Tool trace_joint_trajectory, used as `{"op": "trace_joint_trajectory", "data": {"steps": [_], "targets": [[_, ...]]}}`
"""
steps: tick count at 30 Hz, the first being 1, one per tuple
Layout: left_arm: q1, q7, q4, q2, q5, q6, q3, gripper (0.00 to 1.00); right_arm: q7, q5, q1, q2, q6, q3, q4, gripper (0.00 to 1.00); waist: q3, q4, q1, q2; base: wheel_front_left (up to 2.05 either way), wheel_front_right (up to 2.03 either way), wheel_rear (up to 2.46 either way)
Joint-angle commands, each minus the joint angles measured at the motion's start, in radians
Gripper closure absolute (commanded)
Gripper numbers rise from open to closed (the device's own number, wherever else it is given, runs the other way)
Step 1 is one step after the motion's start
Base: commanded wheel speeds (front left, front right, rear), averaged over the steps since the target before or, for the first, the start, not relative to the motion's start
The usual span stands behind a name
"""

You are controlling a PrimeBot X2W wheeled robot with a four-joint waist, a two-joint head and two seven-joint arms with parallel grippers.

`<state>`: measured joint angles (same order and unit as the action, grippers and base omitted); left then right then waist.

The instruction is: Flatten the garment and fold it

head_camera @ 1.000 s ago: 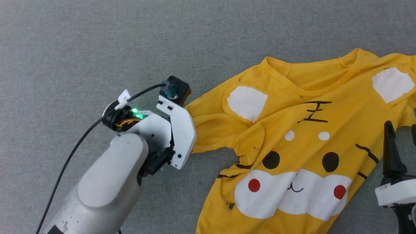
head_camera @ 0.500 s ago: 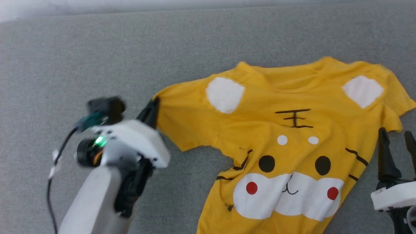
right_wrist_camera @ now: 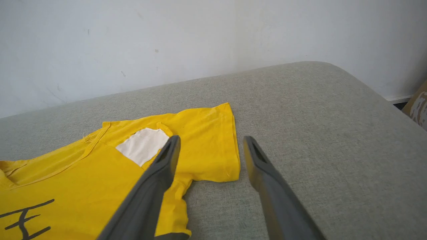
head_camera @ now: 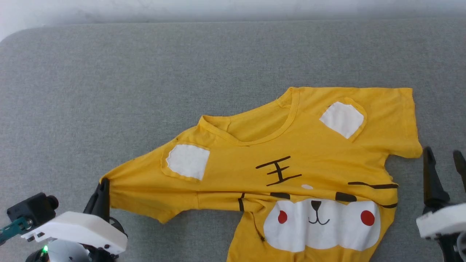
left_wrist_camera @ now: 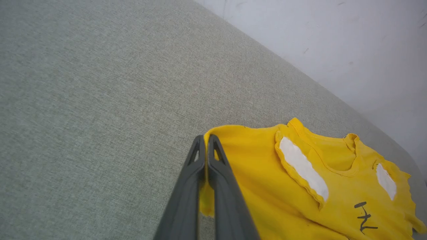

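Note:
The garment (head_camera: 291, 153), a bright yellow T-shirt with a cartoon face, lies face up on the grey padded surface (head_camera: 145, 72). Its left sleeve is stretched out toward the lower left, and a crease runs across the chest above the white muzzle. My left gripper (head_camera: 103, 183) is shut on the hem of that sleeve; the left wrist view shows yellow cloth (left_wrist_camera: 300, 193) pinched between the closed fingers of the left gripper (left_wrist_camera: 206, 140). At the lower right my right gripper (head_camera: 442, 158) stands open beside the right sleeve. In the right wrist view the right gripper (right_wrist_camera: 210, 141) hovers over the edge of the garment's (right_wrist_camera: 200, 133) sleeve, holding nothing.
A pale wall (head_camera: 233, 9) runs along the far edge of the padded surface. In the right wrist view the surface's rounded corner (right_wrist_camera: 333, 71) falls away, with a brown object (right_wrist_camera: 418, 103) on the floor beyond. Bare grey surface lies left of and behind the shirt.
My left gripper has pulled the sleeve out to the lower left, stretching the shirt flatter. The head camera has shifted, so the wall now shows. The right gripper stays open.

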<state>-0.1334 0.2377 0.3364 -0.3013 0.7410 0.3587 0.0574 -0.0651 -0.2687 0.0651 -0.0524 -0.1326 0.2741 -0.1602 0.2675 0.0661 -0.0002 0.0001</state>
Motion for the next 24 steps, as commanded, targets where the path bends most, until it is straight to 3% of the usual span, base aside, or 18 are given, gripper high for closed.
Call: {"op": "trace_joint_trajectory", "data": {"steps": [1,4,9,16,24], "targets": [[-0.004,-0.009,0.015,-0.001,0.002,0.008,-0.012,1.0,-0.02,0.014,-0.036,0.002,0.002,-0.01,-0.02,0.0,0.012,0.007,0.0002,-0.0001,0.0,0.0,0.0],[0.005,-0.011,0.033,-0.005,-0.003,0.007,-0.011,1.0,-0.088,0.054,-0.119,-0.009,0.002,-0.032,-0.045,0.0,0.034,0.008,0.0002,-0.0001,0.0,0.0,0.0],[0.043,-0.012,0.057,-0.005,-0.01,0.007,-0.002,1.0,-0.204,0.053,-0.308,-0.127,0.002,-0.066,-0.027,0.0,0.098,0.011,0.0002,-0.0001,0.0,0.0,0.0],[0.108,-0.015,0.076,-0.004,-0.027,0.006,0.017,1.0,-0.362,0.004,-0.526,-0.233,0.002,-0.073,0.094,0.0,0.2,0.029,0.0002,-0.0001,0.0,0.0,0.0],[0.165,-0.023,0.062,0.012,-0.039,-0.005,0.056,1.0,-0.545,0.012,-0.595,-0.305,0.002,-0.073,0.255,0.0,0.256,0.053,0.0002,-0.0001,0.0,0.0,0.0]]}}
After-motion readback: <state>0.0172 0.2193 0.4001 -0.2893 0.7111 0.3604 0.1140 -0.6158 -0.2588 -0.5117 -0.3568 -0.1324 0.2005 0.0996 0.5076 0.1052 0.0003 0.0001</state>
